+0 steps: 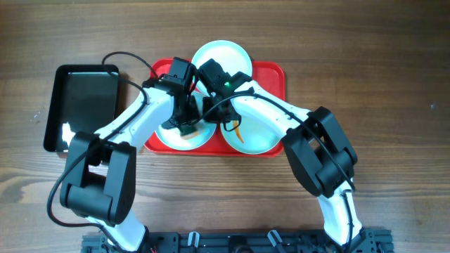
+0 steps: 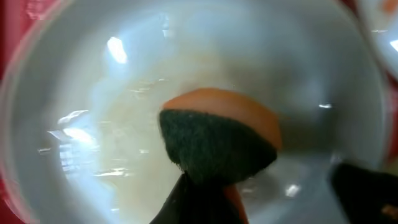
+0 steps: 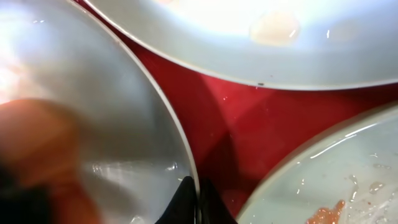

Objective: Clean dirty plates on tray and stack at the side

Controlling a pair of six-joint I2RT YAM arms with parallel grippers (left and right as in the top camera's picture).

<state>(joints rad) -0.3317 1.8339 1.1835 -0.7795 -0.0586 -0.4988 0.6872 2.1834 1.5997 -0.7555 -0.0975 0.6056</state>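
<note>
Three pale plates lie on the red tray (image 1: 271, 74). My left gripper (image 1: 184, 124) is shut on an orange sponge with a dark green scouring face (image 2: 217, 144), pressed into the near-left plate (image 1: 200, 139) (image 2: 93, 93). A faint wet film shows on that plate. My right gripper (image 1: 208, 109) (image 3: 196, 202) is shut on the same plate's rim (image 3: 180, 134), one finger on each side. The near-right plate (image 1: 259, 133) (image 3: 348, 180) carries an orange smear (image 3: 326, 213). The far plate (image 1: 223, 56) (image 3: 249, 43) lies behind both grippers.
A glossy black tray (image 1: 84, 105) sits on the wooden table left of the red tray. A black cable (image 1: 126, 57) loops from the left arm over the gap between the trays. Both arms reach in from the near edge.
</note>
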